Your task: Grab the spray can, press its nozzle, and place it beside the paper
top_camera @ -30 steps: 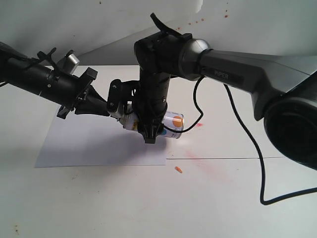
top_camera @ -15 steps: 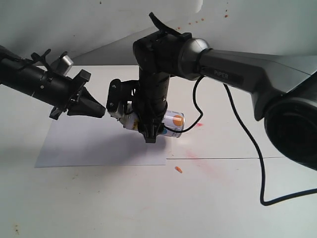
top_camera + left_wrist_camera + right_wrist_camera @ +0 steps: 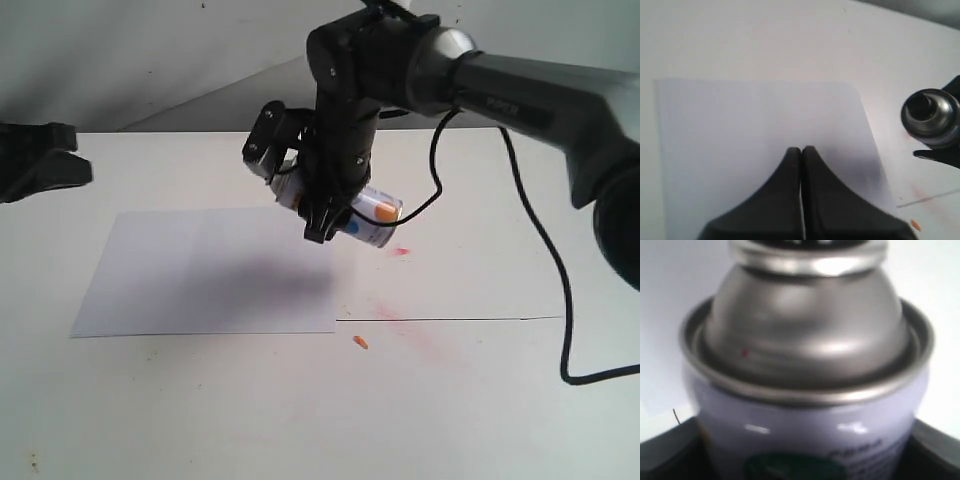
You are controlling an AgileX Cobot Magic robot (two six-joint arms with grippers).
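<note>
R fingers (image 3: 319,222) are clamped on the spray can (image 3: 372,208). One finger lies across its front; the other is hidden behind it in the ext. view. The can is up off the tabletop (image 3: 480,400), resting on nothing, and tipped well over toward lying on its side. Its silver top points up and left in the ext. view, and its base w/ orange and blue dots points down and right. It hangs by the far right corner of the paper (image 3: 200,275), and a soft shadow lies on the paper near that edge.

R wrist view is filled by the can close up: silver shoulder, rim, white body w/ a green dot low down. Dark finger parts sit on either side of the body. The nozzle (image 3: 922,106) shows in the L wrist view only as a dark spot in the middle of the silver dome, too blurred for more.

L fingers (image 3: 782,195) are pressed together, tips touching, w/ nothing between them. In the ext. view they sit at the far left edge, off the paper's far left corner and well apart from the can. L wrist view takes in the paper beyond the fingertips and the can's top past the paper's edge.

The paper lies flat and unmarked. On the tabletop right of it are reddish smears (image 3: 400,252), and a small orange bit (image 3: 360,342) lies just off its near right corner.
</note>
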